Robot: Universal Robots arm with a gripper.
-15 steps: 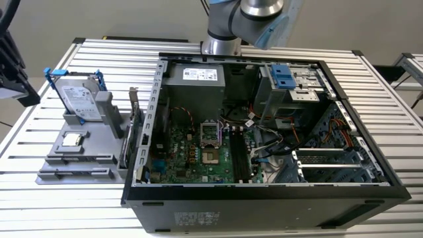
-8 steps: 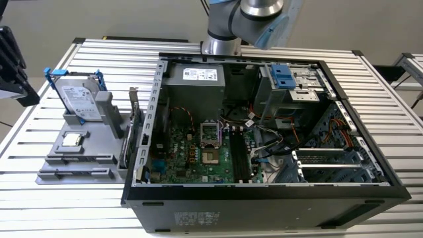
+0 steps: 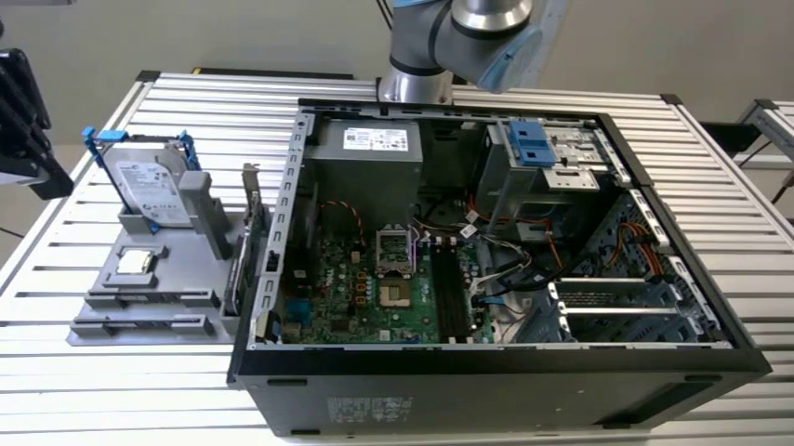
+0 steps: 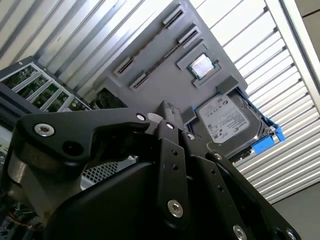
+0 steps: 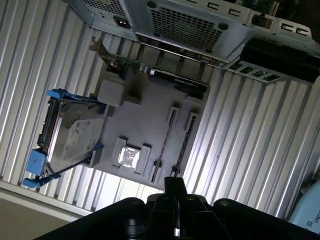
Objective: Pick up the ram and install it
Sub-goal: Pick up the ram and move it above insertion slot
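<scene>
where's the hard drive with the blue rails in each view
Exterior view: hard drive propped on the grey holder, on the exterior view's left of the computer case.
Second wrist view: drive at the holder's edge, next to the silver chip.
First wrist view: drive at the holder's edge, next to the same chip.
Shared landmark: the silver chip.

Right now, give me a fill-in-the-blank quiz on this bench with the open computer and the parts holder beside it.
The hard drive standing in the gray fixture has ____ rails.
The fixture sits to the exterior view's ____ of the computer case.
Inside the open case, the motherboard is ____ in colour.
Missing words: blue; left; green.
</scene>
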